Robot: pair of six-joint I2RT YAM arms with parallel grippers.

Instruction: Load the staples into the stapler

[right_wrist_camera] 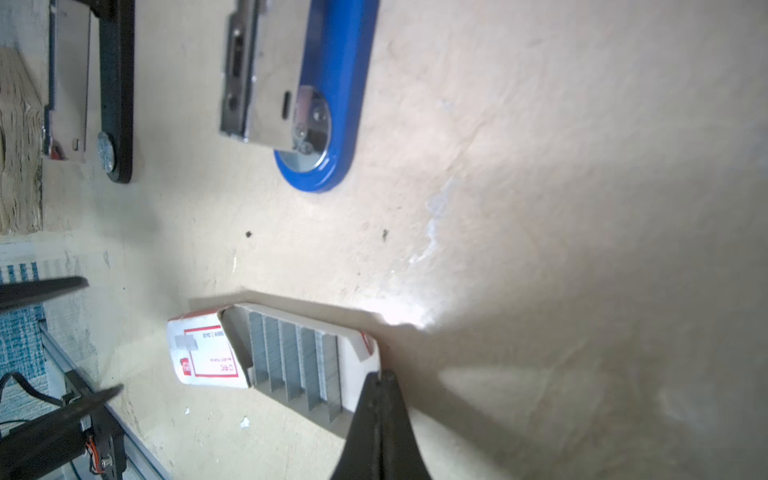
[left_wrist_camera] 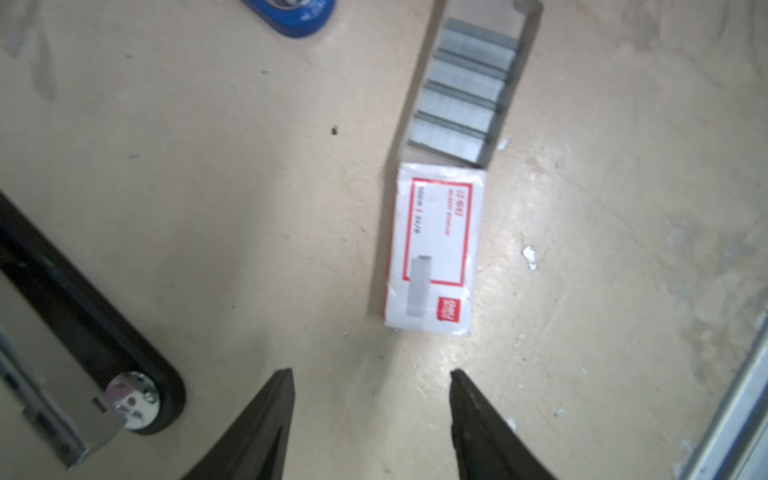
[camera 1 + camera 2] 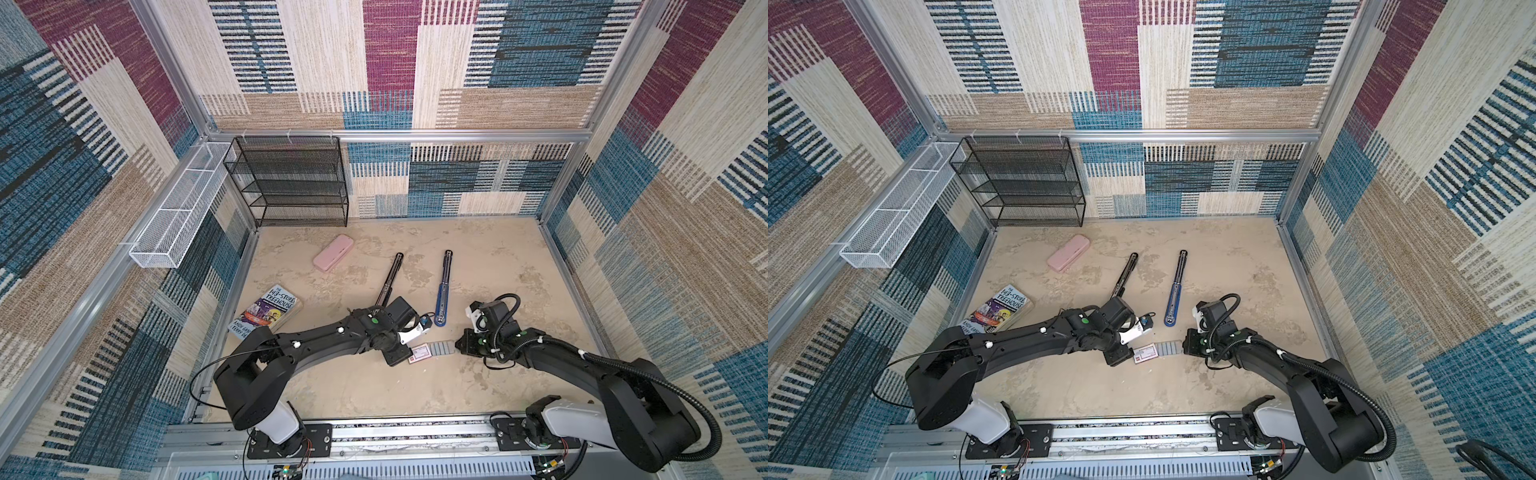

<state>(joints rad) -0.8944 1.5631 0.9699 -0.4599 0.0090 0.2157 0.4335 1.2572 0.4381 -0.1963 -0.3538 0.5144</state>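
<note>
Staples [image 2: 457, 95] in slid-open box [image 2: 432, 249]: long axis runs from your open left gripper [image 2: 372, 372] to your closed right gripper [image 1: 380, 375], touching its far end.

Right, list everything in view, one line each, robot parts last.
Thin metallic staple strips: several, grey, in the tray slid out of their box.
Small flat cardboard box: one, white with red edge, between the pincers.
Opened blue-based stapler: one, blue, centre, beyond the box.
Opened black stapler: one, black, left of the blue one.
Oblong case: one, pink, back left.
Paperback book: one, multicoloured, left, by the side wall.
Wire mesh shelf: one, black, back left corner.
Wire mesh basket: one, white, left wall.
Left pincer: one, black, open, beside the box.
Right pincer: one, black, shut, at the tray's end.
</note>
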